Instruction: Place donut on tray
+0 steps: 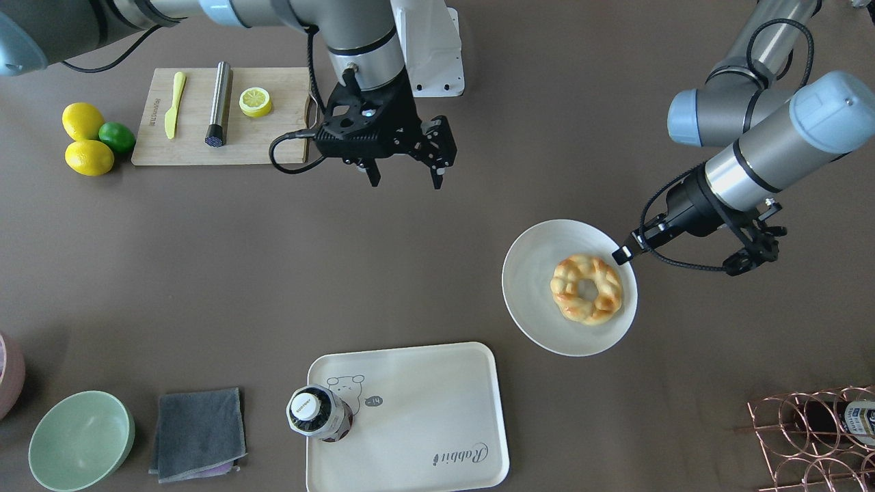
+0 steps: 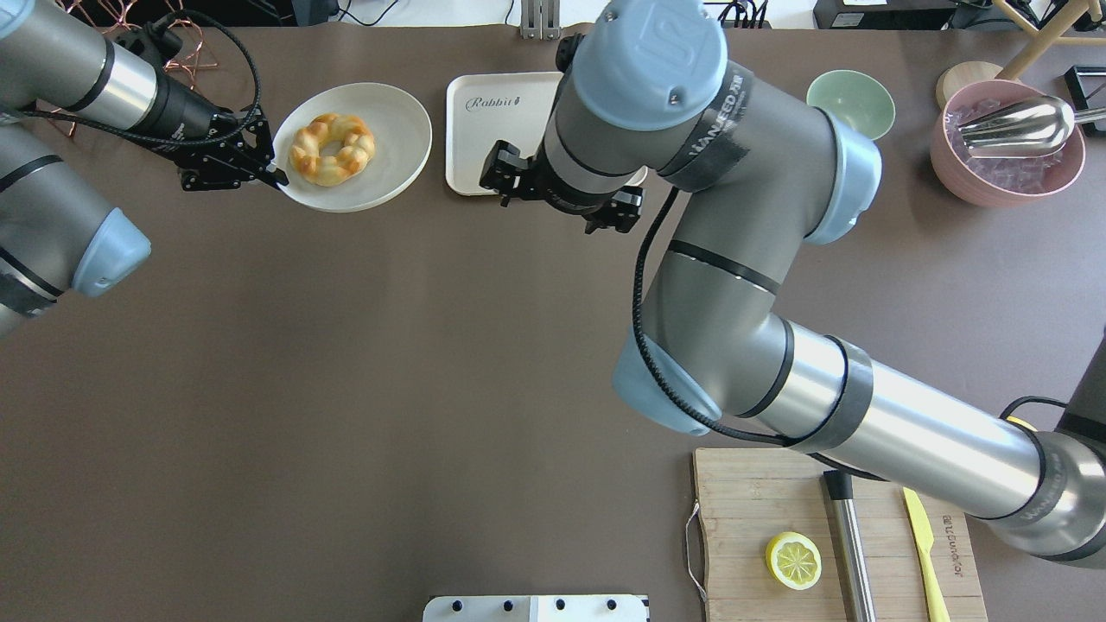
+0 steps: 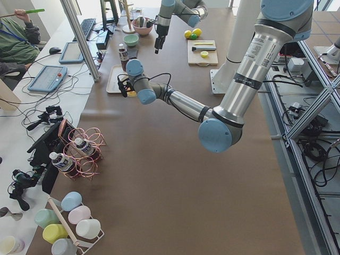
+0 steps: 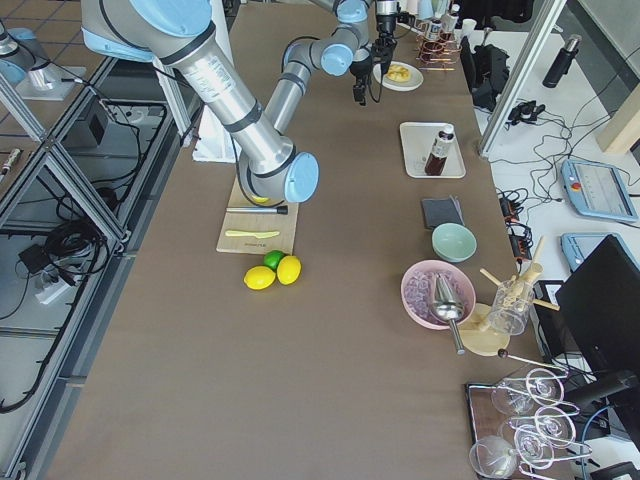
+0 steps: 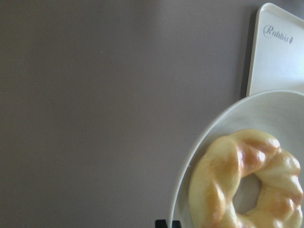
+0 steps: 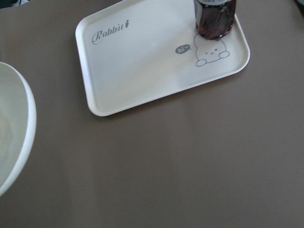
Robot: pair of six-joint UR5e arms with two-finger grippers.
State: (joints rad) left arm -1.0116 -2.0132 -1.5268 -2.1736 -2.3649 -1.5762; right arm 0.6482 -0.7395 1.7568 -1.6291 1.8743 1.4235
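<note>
The donut [image 1: 586,289], a golden braided ring, lies on a round white plate [image 1: 533,273], right of the cream tray [image 1: 424,424] in the front view. My left gripper [image 1: 623,254] holds the plate up above the table, pointing mostly down. Its jaws are closed on the plate's rim, beside the donut. In the left wrist view the fingertips [image 5: 161,223] sit at the rim next to the donut [image 5: 237,180]. My right gripper [image 1: 403,181] is open and empty, hovering above bare table well away from the tray. A dark bottle [image 1: 318,413] stands on the tray's bear corner.
A wooden cutting board [image 1: 273,137] holds a lemon half [image 1: 256,102], a yellow knife and a metal cylinder. Two lemons and a lime [image 1: 117,137] lie beside it. A green bowl [image 1: 81,441], a grey cloth [image 1: 198,432] and a copper bottle rack [image 1: 813,437] line the near edge.
</note>
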